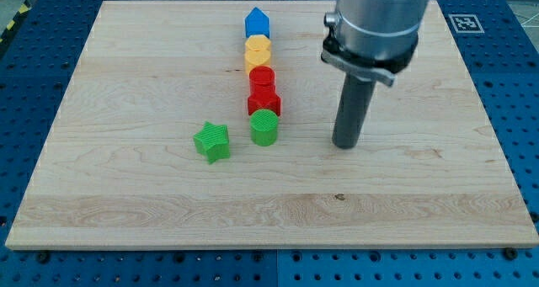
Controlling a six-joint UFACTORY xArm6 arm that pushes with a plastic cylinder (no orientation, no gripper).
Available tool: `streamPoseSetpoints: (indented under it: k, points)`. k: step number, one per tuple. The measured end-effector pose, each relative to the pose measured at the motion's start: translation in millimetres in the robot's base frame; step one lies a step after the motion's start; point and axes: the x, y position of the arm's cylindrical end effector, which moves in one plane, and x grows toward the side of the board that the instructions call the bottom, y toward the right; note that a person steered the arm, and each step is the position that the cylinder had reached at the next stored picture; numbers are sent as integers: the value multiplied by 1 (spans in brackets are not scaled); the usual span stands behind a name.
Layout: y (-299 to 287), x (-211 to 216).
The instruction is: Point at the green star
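Note:
The green star (211, 141) lies on the wooden board (126, 186), left of the middle. A green cylinder (264, 128) stands just to its right. My tip (345, 144) rests on the board well to the right of both, apart from every block. Above the green cylinder a column of blocks runs toward the view's top: a red star-like block (264, 102), a red cylinder (262, 77), a yellow hexagon-like block (258, 51) and a blue house-shaped block (257, 23).
The board sits on a blue perforated table (522, 85). A black-and-white marker tag (466, 23) is at the board's top right corner. The arm's grey body (375, 22) hangs over the board's top right part.

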Motion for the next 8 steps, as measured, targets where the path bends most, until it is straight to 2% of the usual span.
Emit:
streamPoseSetpoints:
  k: [1, 3, 5, 6, 8]
  points:
    - [-9, 28]
    - [-71, 96]
    - [-179, 81]
    - [-231, 50]
    - [-253, -27]
